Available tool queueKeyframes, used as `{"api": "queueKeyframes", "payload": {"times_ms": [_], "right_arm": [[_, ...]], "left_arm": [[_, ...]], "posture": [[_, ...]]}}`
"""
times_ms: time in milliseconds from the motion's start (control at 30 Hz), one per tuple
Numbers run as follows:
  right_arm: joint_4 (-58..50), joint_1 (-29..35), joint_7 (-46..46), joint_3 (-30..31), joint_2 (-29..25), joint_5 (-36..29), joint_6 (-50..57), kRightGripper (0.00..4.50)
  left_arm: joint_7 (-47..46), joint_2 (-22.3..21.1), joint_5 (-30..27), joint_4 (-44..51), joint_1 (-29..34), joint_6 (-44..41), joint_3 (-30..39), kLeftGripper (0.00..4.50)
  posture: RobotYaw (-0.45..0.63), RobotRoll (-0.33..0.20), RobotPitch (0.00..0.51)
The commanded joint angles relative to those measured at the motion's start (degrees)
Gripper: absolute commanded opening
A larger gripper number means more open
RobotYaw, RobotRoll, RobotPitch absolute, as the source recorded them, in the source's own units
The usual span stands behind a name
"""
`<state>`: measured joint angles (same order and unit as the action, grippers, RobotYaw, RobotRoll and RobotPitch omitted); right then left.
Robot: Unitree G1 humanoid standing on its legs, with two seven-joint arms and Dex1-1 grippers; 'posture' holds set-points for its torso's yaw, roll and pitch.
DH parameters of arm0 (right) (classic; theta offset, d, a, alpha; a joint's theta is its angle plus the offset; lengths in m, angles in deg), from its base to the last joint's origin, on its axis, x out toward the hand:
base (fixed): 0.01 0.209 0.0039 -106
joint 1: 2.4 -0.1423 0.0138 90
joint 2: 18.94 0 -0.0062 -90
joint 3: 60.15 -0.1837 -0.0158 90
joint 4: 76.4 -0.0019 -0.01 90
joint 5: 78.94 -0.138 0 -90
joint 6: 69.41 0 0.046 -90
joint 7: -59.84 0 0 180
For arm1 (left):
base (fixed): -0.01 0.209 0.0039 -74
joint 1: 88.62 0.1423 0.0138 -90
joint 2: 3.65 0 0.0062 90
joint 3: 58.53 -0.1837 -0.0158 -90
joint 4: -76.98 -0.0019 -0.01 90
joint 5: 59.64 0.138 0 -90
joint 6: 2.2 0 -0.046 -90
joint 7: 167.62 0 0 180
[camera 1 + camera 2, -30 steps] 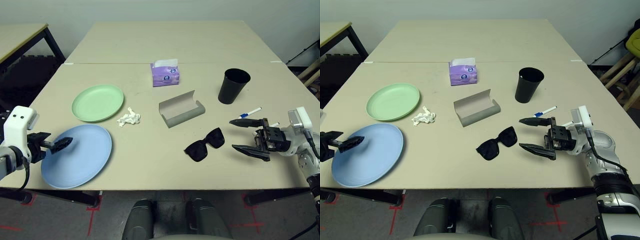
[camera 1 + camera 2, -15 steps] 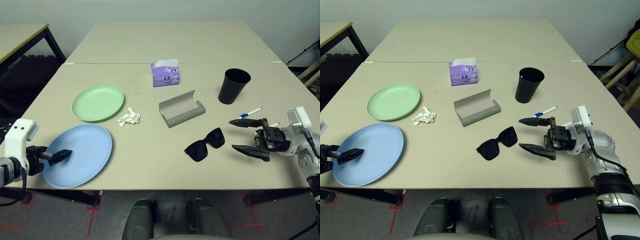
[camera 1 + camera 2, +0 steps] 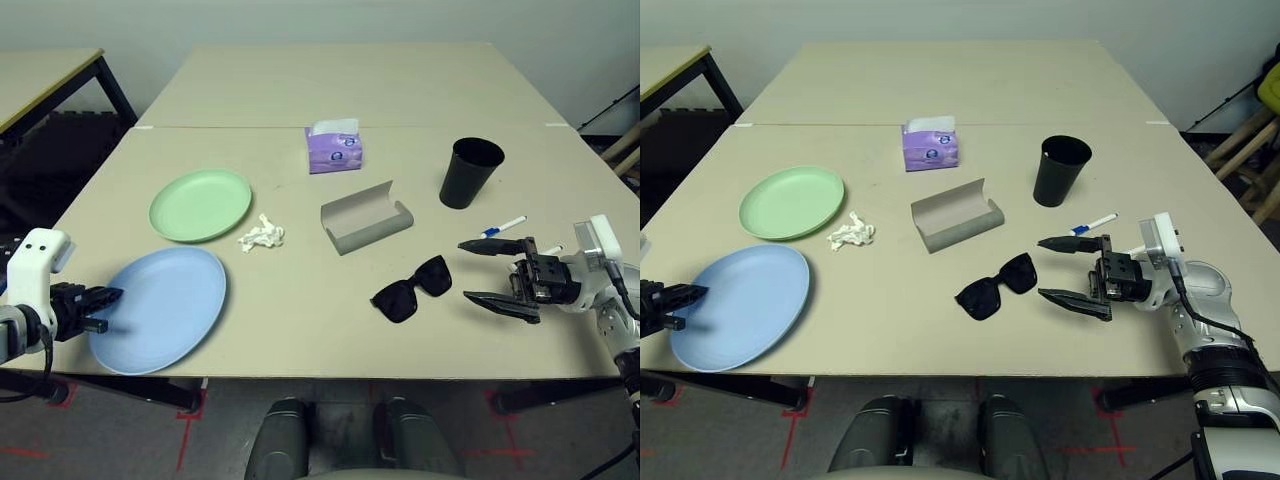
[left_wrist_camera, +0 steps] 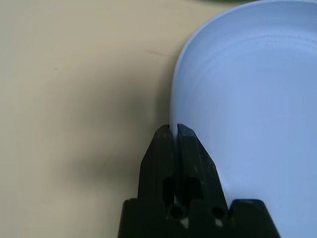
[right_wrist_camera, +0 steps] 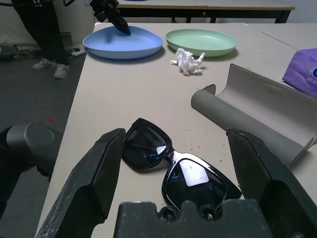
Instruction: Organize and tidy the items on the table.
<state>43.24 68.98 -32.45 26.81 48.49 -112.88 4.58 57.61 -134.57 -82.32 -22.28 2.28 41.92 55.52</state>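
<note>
The light blue plate [image 3: 165, 310] lies at the front left of the table [image 3: 300, 320], with the pale green plate [image 3: 200, 204] behind it. My left gripper [image 3: 105, 296] is shut, its tips at the blue plate's left rim [image 4: 173, 114]; I cannot tell if they pinch it. A crumpled white tissue [image 3: 261, 235] lies next to the green plate. The open grey glasses case [image 3: 365, 217] sits mid-table. Black sunglasses [image 3: 410, 288] lie just left of my open right gripper [image 3: 463, 268], apart from it. A white marker pen [image 3: 500, 226] and the black cup [image 3: 470, 172] are behind that gripper.
A purple tissue box [image 3: 334, 149] stands behind the case. A second table joins at the back, and another stands far left. Bare tabletop stretches between the plates and the sunglasses. In the right wrist view a person's legs [image 5: 47, 29] stand beyond the table's left edge.
My left gripper has drawn back to the left, from over the blue plate to its rim. The view has shifted slightly. The right arm and the items have stayed put.
</note>
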Motion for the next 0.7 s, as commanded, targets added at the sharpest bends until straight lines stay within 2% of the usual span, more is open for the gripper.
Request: {"api": "queueKeyframes", "payload": {"times_ms": [33,267,433,600,700], "right_arm": [[1.0,0.1,-0.2,-0.2,-0.2,0.2,-0.9,4.50],[2.3,-0.7,-0.2,0.3,-0.4,0.4,-1.5,4.50],[2.8,-1.2,-0.2,0.6,-0.5,0.2,-1.6,4.50],[2.9,-1.5,-0.2,0.5,-0.6,0.4,-1.7,4.50],[2.9,-1.5,-0.2,0.3,-0.6,0.6,-1.7,4.50]], "left_arm": [[1.7,-0.2,-2.1,2.8,1.0,-4.1,-0.1,0.02],[5.0,-1.5,-8.1,12.5,0.0,-10.2,2.6,0.02],[3.2,0.1,-12.7,15.0,-7.3,-15.1,3.9,0.02],[-1.5,3.6,-17.2,15.2,-17.0,-19.8,5.4,0.02],[-5.5,5.9,-18.1,13.9,-22.1,-21.3,6.4,0.02]], "posture": [[0.10,0.000,0.068],[0.11,0.000,0.072],[0.11,0.000,0.072],[0.11,0.000,0.071],[0.10,0.000,0.070]]}}
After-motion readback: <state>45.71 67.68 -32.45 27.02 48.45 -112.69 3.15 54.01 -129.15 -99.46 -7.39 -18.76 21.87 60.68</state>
